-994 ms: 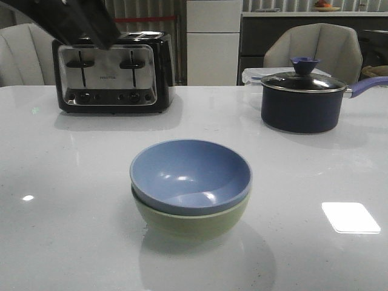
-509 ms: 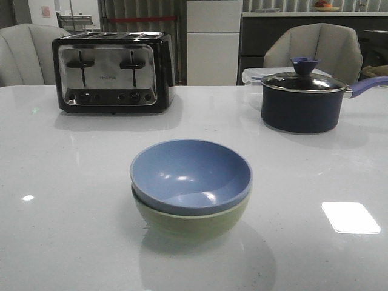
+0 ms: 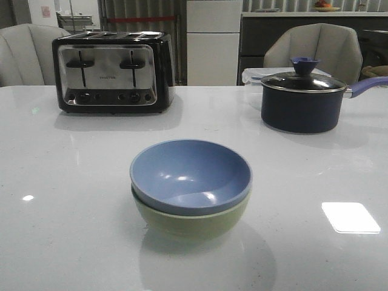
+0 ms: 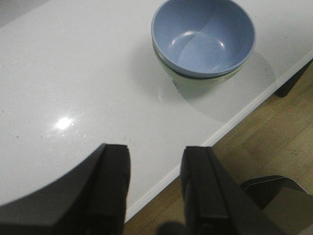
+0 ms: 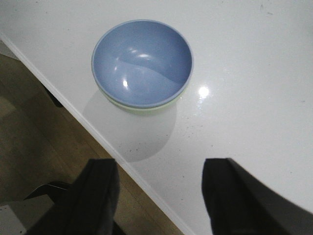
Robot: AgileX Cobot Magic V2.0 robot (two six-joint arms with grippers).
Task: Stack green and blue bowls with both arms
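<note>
A black and silver toaster point(image 3: 113, 72) is set at the far left of the white counter point(image 3: 60, 182). A dark lidded saucepan point(image 3: 302, 100) is placed far right, a clear container point(image 3: 254, 75) just behind it.

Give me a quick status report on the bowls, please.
Left end effector open, empty. Right end effector open, empty. Blue bowl nested in green bowl, stack complete. Nothing in the way.

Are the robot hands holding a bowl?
No, nothing is held. Both grippers, left and right, are open and away from the blue bowl, nested in the green bowl.
</note>
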